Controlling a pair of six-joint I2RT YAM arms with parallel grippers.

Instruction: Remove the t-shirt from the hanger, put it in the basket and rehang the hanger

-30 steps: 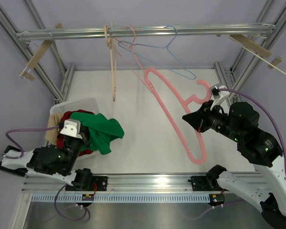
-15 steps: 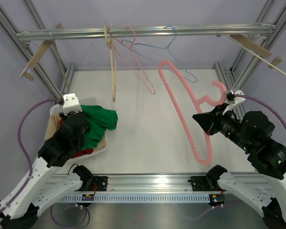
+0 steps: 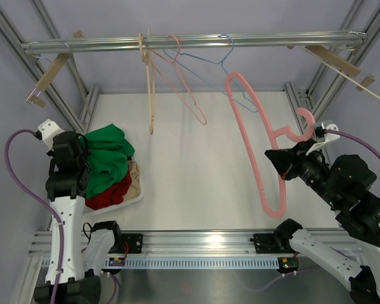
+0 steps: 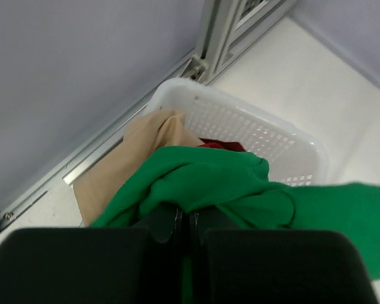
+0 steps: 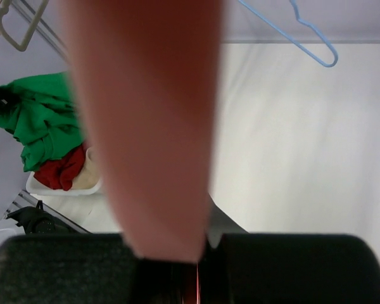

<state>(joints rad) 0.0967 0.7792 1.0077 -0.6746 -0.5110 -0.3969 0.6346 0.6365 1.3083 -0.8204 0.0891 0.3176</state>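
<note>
The left claw (image 4: 183, 221) is pressed together on the soft green fabric t-shirt (image 3: 107, 155), which drapes over one white perforated plastic basket (image 4: 266, 136) at the left edge of the tabletop (image 3: 196, 171), above one red garment (image 3: 107, 193) and one beige garment (image 3: 134, 177). The right claw (image 5: 196, 256) pinches one thick, smooth pink plastic hanger (image 5: 145, 126), which is bare. Three thin hangers hang on the metal rail (image 3: 196, 43): one wooden hanger (image 3: 150, 82), one pink wire hanger (image 3: 202, 118), one blue wire hanger (image 5: 284, 31).

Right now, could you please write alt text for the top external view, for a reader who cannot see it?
The right pincer holds a bare pink plastic hanger, while the left pincer grips a green t-shirt over a white plastic basket of red and beige clothes. Other empty hangers hang on the metal rail behind.
</note>
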